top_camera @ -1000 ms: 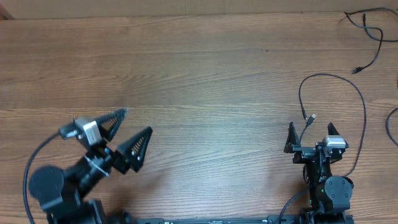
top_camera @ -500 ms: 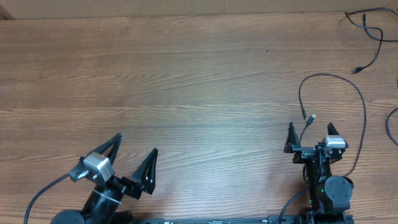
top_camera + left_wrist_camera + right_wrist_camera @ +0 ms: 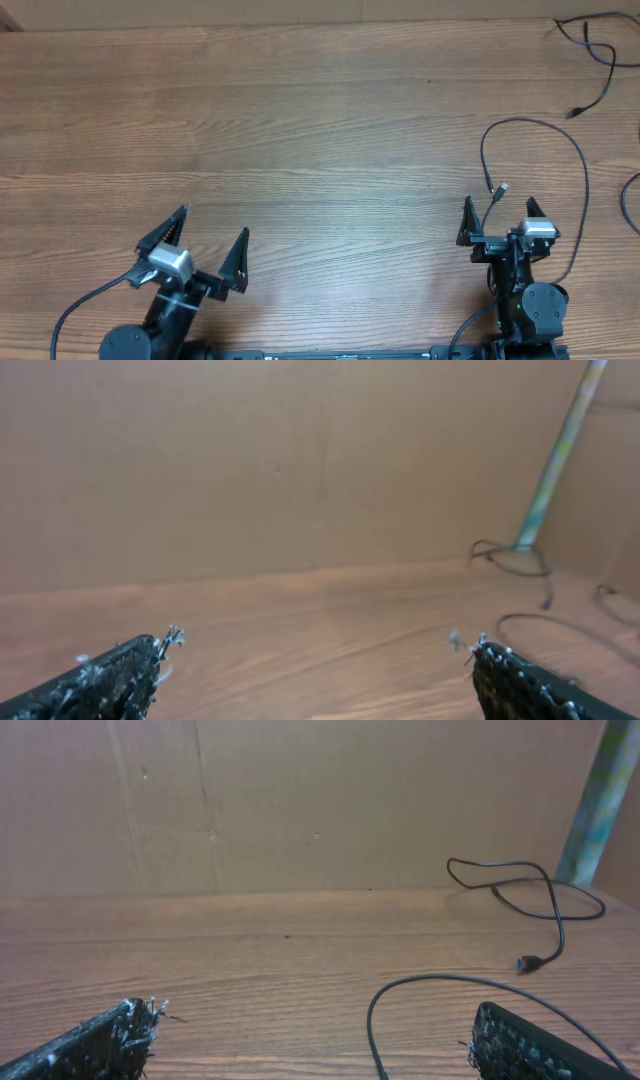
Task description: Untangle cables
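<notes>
One thin black cable (image 3: 584, 170) loops in front of my right gripper (image 3: 499, 203). Its two ends, one silver-tipped (image 3: 503, 187), lie near the open fingers. In the right wrist view the same loop (image 3: 450, 981) curves over the wood just inside the right finger (image 3: 520, 1045), and my right gripper (image 3: 315, 1015) is open and empty. A second cable (image 3: 597, 45) lies at the far right corner, its plug (image 3: 573, 113) pointing left; it also shows in the right wrist view (image 3: 530, 892). My left gripper (image 3: 214, 222) is open and empty at the front left, far from all the cables.
A third black cord (image 3: 626, 203) curves in at the right edge. A brown cardboard wall (image 3: 300, 800) stands behind the table. A pale pole (image 3: 560, 445) rises at the far right corner. In the left wrist view the cables (image 3: 515, 557) lie far off to the right.
My left arm has pulled back toward the front edge and turned its open gripper to face straight ahead. The right arm and the cables have not moved.
</notes>
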`<state>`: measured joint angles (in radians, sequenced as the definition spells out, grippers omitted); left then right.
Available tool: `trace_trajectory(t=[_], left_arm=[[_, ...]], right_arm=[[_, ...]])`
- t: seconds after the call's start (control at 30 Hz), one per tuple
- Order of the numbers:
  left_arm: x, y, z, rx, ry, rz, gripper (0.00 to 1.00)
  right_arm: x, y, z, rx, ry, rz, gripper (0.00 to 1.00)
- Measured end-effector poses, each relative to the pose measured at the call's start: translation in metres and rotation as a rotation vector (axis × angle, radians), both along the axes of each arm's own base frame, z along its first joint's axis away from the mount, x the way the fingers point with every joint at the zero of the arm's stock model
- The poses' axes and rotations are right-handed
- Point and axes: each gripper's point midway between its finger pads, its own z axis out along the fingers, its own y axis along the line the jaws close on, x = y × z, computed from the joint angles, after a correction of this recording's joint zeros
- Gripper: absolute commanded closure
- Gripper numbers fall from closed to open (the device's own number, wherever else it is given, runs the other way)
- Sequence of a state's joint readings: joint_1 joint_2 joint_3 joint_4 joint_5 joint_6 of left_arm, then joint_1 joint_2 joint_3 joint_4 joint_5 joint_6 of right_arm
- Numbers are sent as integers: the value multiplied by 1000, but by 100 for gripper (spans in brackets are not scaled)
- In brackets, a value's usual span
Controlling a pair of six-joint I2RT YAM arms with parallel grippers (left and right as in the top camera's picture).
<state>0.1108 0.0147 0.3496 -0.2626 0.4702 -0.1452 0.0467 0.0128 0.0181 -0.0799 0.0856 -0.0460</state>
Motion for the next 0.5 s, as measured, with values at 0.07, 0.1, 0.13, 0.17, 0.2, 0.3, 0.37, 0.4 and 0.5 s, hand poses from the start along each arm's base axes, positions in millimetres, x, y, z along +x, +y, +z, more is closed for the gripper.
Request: trace_trajectory(t=[0.07,0.1,0.13,0.17,0.2,0.3,0.37,0.4,0.5], left_arm=[[9,2,-13,22,-13,11,1],[12,4,-18,24,-14,17,0],[16,5,-24,30,-17,25,0],[19,8,-30,30,-14,38,0],[21,10,-35,28,-11,49,0],[30,19,-52,23,1,102,0],[35,25,-62,19,1,139,0],[38,28,-67,14,0,157,1],[43,38,-94,-2,70,221,0]], right_arm=[[0,0,0,0,-1,-1,0],[0,0,0,0,-1,0,0],[0,0,0,0,0,0,0],[0,0,0,0,0,0,0],[0,0,0,0,0,0,0],[0,0,0,0,0,0,0],[0,0,0,0,0,0,0],[0,0,0,0,0,0,0],[0,0,0,0,0,0,0]])
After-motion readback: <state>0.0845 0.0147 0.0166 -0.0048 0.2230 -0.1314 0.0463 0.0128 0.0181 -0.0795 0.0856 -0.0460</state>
